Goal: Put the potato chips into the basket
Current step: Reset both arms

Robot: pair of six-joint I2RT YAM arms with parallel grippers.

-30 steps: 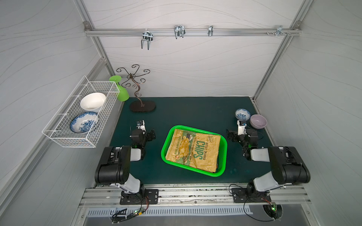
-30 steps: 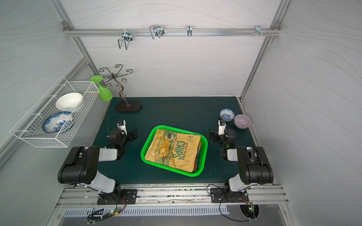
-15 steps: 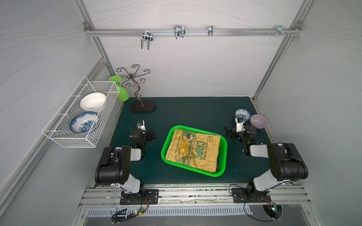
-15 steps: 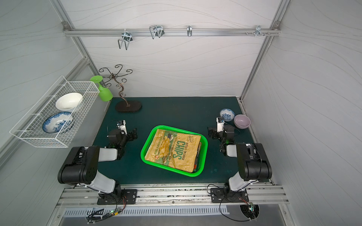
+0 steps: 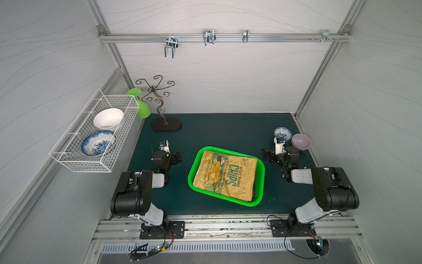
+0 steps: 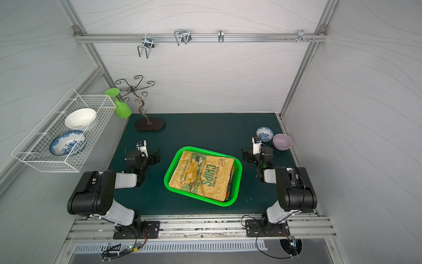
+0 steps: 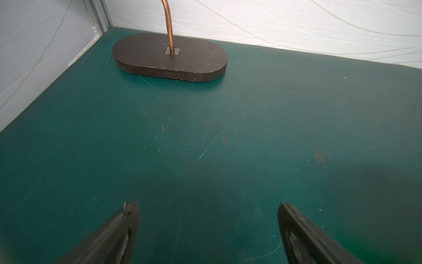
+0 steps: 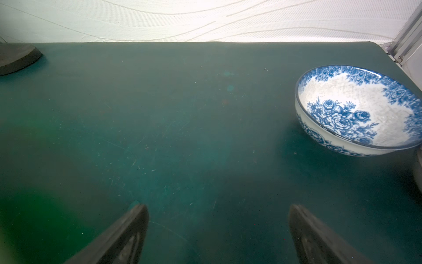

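Chips (image 5: 225, 176) lengthwise in basket (image 5: 190, 177), top rightward

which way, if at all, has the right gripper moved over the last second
Yes, slightly. In a top view the right gripper has edged away from the robot's base, closer to the small blue bowl that sits just beyond it.

Dark green mat (image 5: 217, 132) — carries basket (image 5: 260, 178), stand base (image 5: 166, 124), blue-floral bowl (image 5: 283, 133), lilac bowl (image 5: 301, 141).

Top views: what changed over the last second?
The right gripper eased slightly toward the back of the table, jaws open and empty; nothing was grasped or released. The left gripper, open too, the potato chips and the basket stayed put.
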